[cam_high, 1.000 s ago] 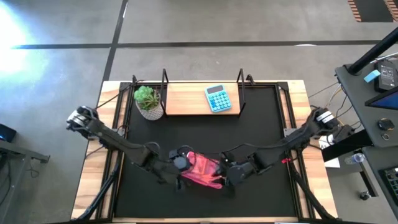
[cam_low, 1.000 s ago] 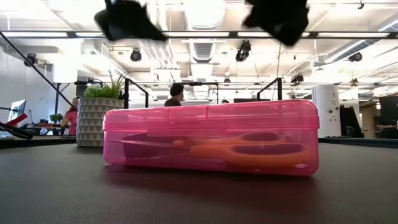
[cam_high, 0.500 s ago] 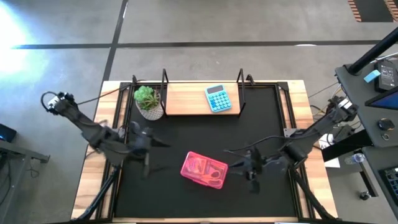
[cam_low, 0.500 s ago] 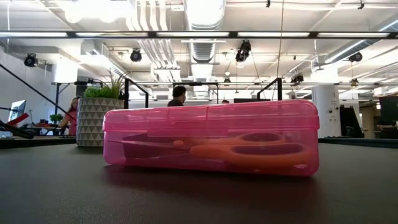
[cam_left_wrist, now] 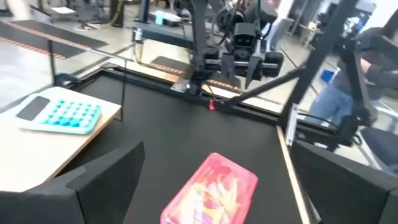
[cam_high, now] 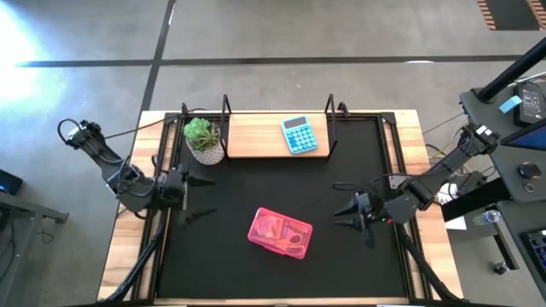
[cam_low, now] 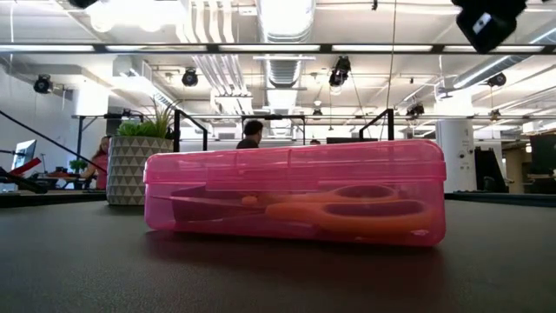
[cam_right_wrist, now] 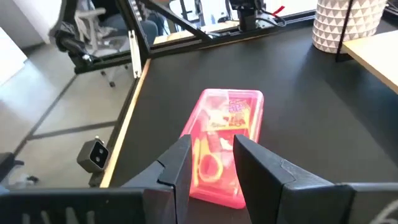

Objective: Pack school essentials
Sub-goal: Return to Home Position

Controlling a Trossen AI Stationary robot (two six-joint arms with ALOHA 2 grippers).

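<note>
On my feed I log one wood-edged table (cam_high: pixel 128 256), its top covered by a black mat (cam_high: pixel 256 183). Directly on the mat I count a closed translucent pink box (cam_high: pixel 280 233), just front of centre and lying at a slight angle, and a potted plant (cam_high: pixel 203 139) at the far left. A light wooden board (cam_high: pixel 256 136) runs along the far edge just beside the plant, with a light-blue calculator (cam_high: pixel 299 135) on its right half
</note>
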